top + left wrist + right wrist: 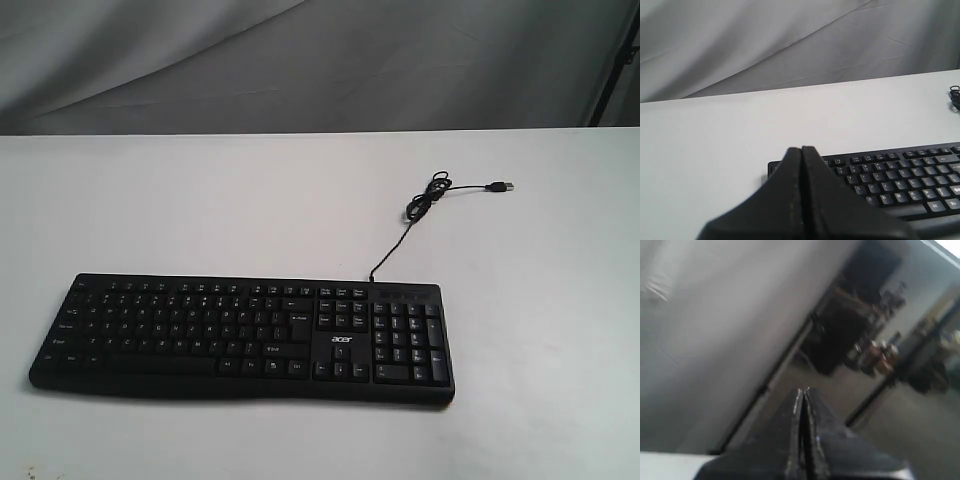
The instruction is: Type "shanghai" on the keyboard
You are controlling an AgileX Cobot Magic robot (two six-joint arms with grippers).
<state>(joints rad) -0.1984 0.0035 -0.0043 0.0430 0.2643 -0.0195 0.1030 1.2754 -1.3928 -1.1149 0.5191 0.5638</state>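
The black keyboard (pixel 245 338) with white legends and an "acer" logo lies flat on the white table (pixel 200 200), near its front. Its thin black cable (pixel 420 215) runs back to a loose coil and a free USB plug (pixel 500 187). No arm shows in the exterior view. In the left wrist view my left gripper (pixel 801 148) is shut with nothing in it, its tips held over the keyboard (pixel 900 175) at its left end. The right wrist view shows my right gripper (pixel 804 391) shut and empty, pointing away from the table toward a blurred room.
A grey cloth backdrop (pixel 300 60) hangs behind the table. A dark post (pixel 615 60) stands at the back right. Blurred dark furniture and clutter (pixel 865 335) fill the room seen in the right wrist view.
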